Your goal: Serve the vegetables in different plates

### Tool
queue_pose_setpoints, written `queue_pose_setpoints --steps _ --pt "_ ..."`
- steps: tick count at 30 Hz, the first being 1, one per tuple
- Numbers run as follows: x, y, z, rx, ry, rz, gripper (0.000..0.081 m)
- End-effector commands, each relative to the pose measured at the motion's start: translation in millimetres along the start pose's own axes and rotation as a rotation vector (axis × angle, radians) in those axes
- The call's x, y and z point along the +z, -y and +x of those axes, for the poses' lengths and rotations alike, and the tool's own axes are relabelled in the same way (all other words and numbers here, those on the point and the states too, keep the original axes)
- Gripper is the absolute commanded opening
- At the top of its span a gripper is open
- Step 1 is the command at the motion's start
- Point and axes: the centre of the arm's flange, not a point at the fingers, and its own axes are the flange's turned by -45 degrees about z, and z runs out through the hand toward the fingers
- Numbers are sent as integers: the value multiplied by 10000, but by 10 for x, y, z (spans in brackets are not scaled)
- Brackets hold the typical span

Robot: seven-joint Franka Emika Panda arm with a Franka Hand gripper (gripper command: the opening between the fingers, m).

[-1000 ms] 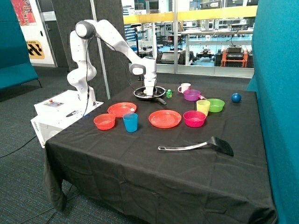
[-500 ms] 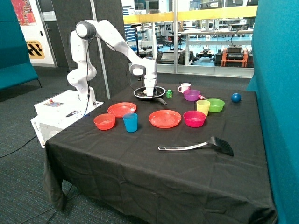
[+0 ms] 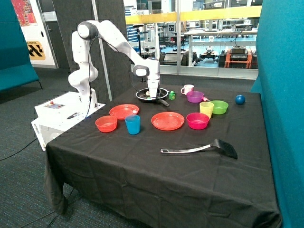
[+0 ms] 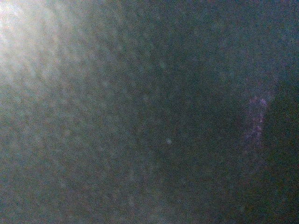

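Gripper [image 3: 153,94] lowered into black frying pan [image 3: 152,94] at far side of table [image 3: 156,175]; jaw state impossible to tell, fingertips hidden by pan rim. Small pale and greenish specks inside pan beside gripper, possibly the vegetables [image 3: 148,95], too small to confirm. Nearer than pan: two red-orange plates, one [image 3: 124,111] toward robot base with a small whitish item on it, other [image 3: 167,120] directly in front of pan, bare. Red-orange bowl [image 3: 106,123] and blue cup [image 3: 133,124] in front of first plate. Green cube [image 3: 172,95] just beside pan, then white mug [image 3: 187,89], purple bowl [image 3: 194,96], green bowl [image 3: 219,107], yellow cup [image 3: 206,109], pink bowl [image 3: 197,120], contents not visible. Blue ball [image 3: 240,99] farthest from pan. Black spatula [image 3: 202,149] near front edge. Wrist view only a dark blurred surface, nothing identifiable; whole layout seen only from outside view.
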Motion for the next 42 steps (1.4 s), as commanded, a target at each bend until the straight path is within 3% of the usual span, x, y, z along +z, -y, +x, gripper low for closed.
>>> queue_pose_setpoints --steps 1,11,18,32,42 --pt "-262 25 86 -294 64 18 0" --pt "-802 -96 240 -264 64 18 0" --pt "-1014 -323 342 168 64 16 0" --pt "-1029 -1078 523 1382 65 12 0" --pt "-869 -1575 476 2182 66 10 0"
